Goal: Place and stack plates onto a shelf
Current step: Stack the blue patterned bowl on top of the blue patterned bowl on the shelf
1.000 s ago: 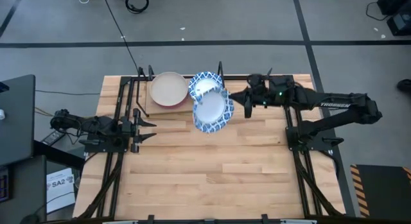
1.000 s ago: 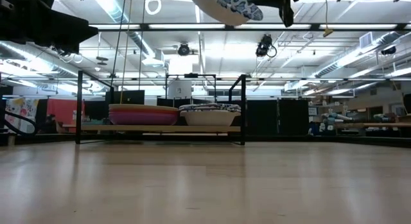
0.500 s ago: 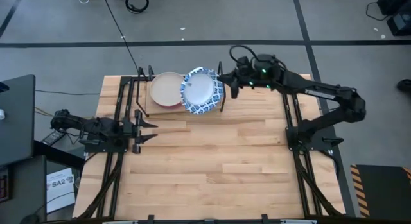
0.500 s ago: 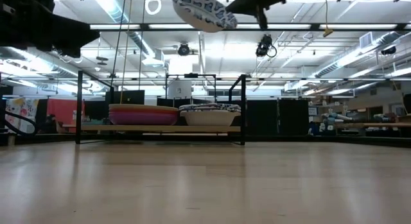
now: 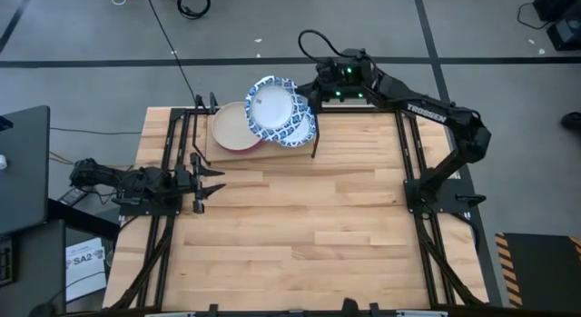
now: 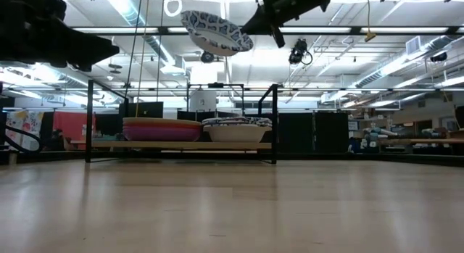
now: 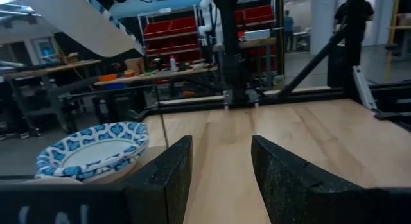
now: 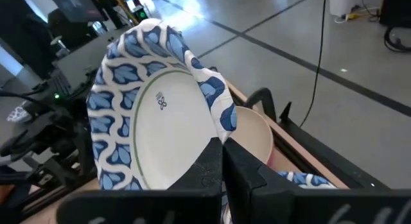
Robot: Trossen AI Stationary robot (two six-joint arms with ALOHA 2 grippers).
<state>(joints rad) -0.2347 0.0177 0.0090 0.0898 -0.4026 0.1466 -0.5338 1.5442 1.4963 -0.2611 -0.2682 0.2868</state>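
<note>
My right gripper (image 5: pixel 310 95) is shut on a blue-and-white patterned plate (image 5: pixel 270 104), held high above the shelf (image 6: pixel 181 145). The plate also shows in the low view (image 6: pixel 216 33) and the right wrist view (image 8: pixel 151 112). On the shelf plank, a stack topped by a beige plate (image 5: pixel 236 126) rests on the left. Beside it on the right rests a stack topped by another blue-and-white plate (image 5: pixel 300 131). My left gripper (image 5: pixel 216 182) is open and empty, well above the table's left side. My right gripper pinches the plate's patterned rim (image 8: pixel 220 129) between its two fingers, on the side toward the table's right. The fingers come roughly level from the right. The plate is lifted clear above the shelf stacks, face up and somewhat tilted.
The shelf's thin black posts (image 6: pixel 275 122) stand at its corners around the two stacks (image 6: pixel 161 129) (image 6: pixel 238 129). Black frame rails (image 5: pixel 418 172) run along both sides of the wooden table (image 5: pixel 300 235). The shelf's blue-and-white plate shows ahead of my left gripper (image 7: pixel 96 150).
My right gripper has carried the blue-and-white plate toward the table's far edge and leftward, from in front of the shelf to above the two stacks. The plate has stayed lifted clear.
</note>
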